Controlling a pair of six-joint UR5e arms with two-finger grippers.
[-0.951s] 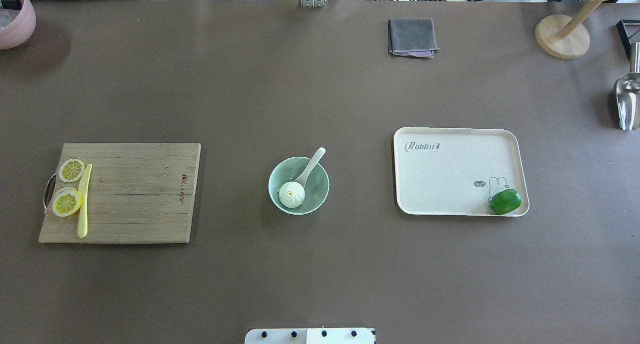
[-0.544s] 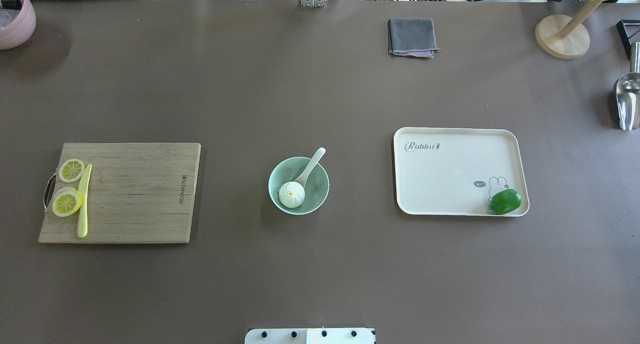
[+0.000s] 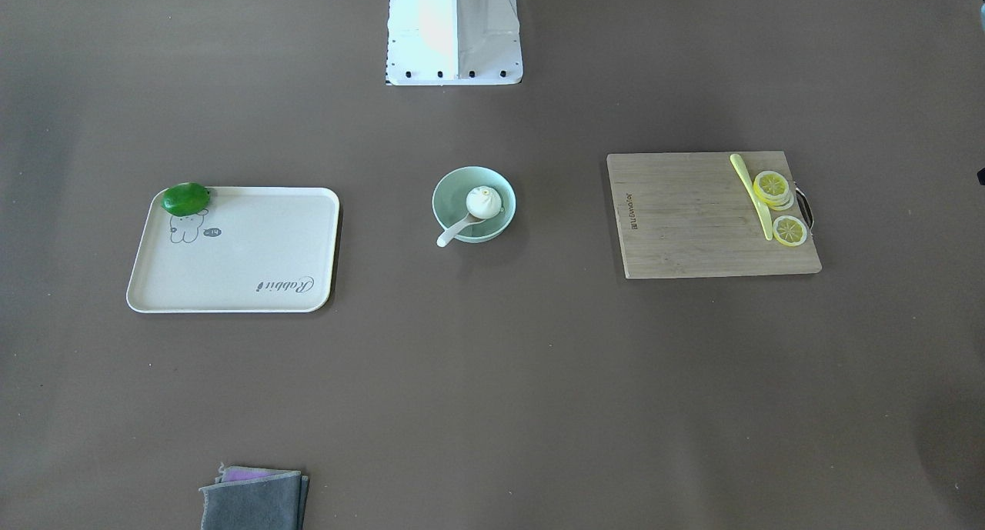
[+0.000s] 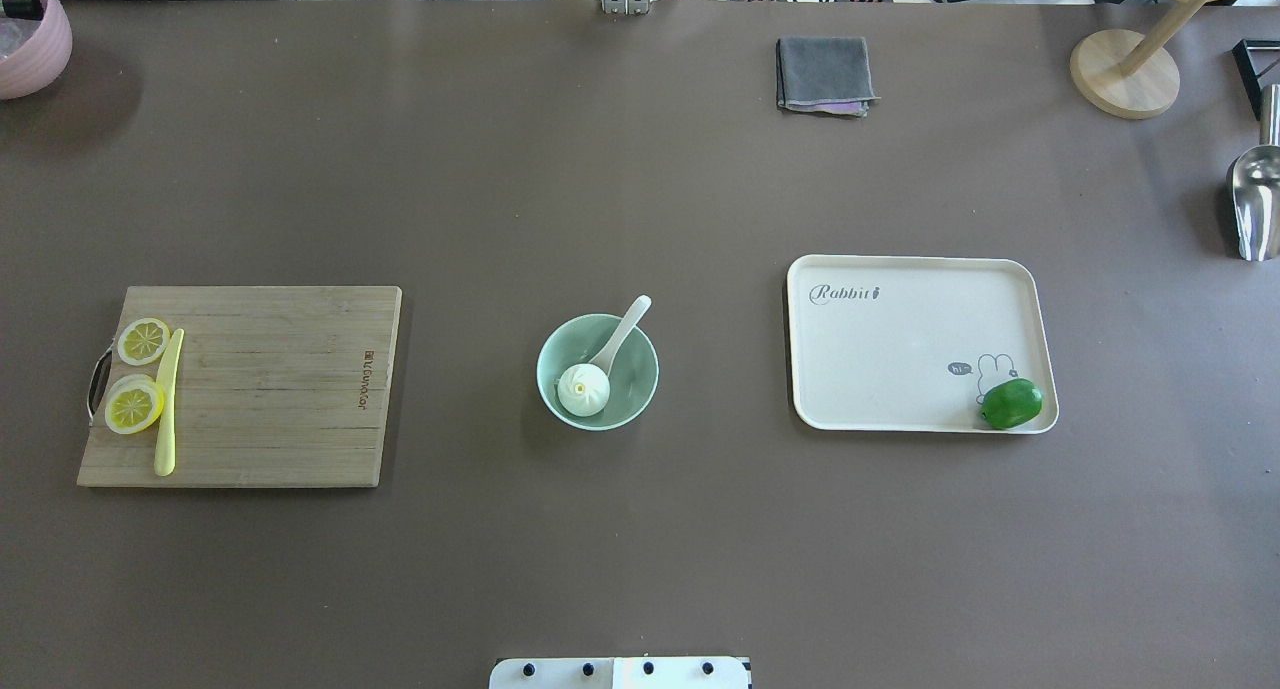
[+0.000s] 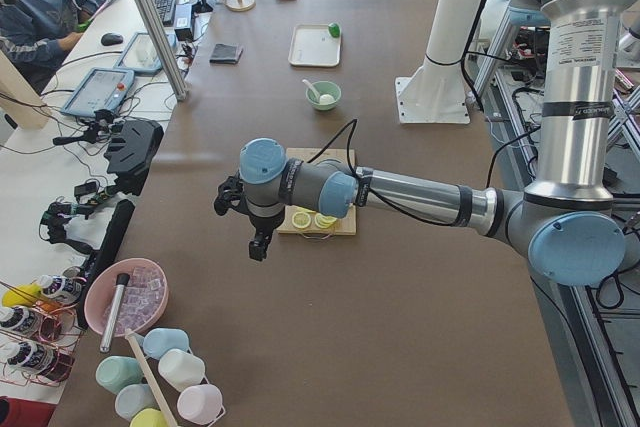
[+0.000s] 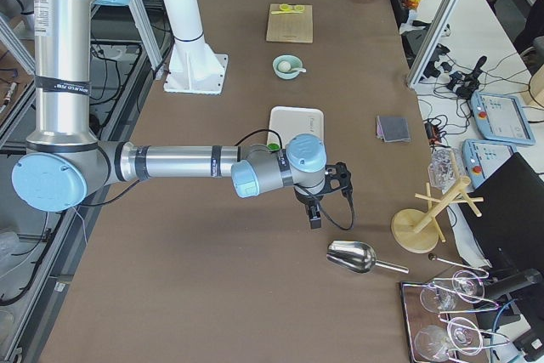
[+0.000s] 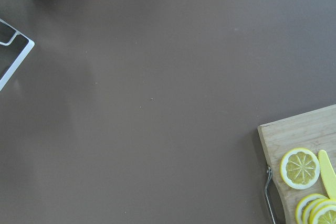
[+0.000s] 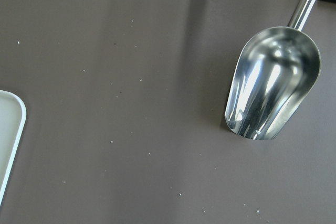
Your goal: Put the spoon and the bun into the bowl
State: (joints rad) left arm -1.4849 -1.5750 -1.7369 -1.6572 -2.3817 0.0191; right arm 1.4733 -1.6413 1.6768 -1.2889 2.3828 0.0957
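Note:
The pale mint-green bowl (image 4: pixel 636 381) stands at the table's middle; it also shows in the front-facing view (image 3: pixel 452 190). The white bun (image 4: pixel 583 389) lies inside it. The white spoon (image 4: pixel 627 326) rests with its scoop in the bowl and its handle over the far rim. In the front-facing view the bun (image 3: pixel 483 201) and spoon (image 3: pixel 452 233) show the same. My left gripper (image 5: pixel 260 244) hangs past the cutting board's left end, far from the bowl. My right gripper (image 6: pixel 314 213) hangs beyond the tray. Both show only in side views, so I cannot tell their state.
A wooden cutting board (image 4: pixel 270 389) with lemon slices (image 4: pixel 135 405) and a yellow knife (image 4: pixel 167 409) lies left. A cream tray (image 4: pixel 900 339) with a green fruit (image 4: pixel 1012 403) lies right. A grey cloth (image 4: pixel 825 74), a metal scoop (image 4: pixel 1255 204), a wooden stand (image 4: pixel 1125 69) and a pink bowl (image 4: pixel 30 29) sit at the far edges.

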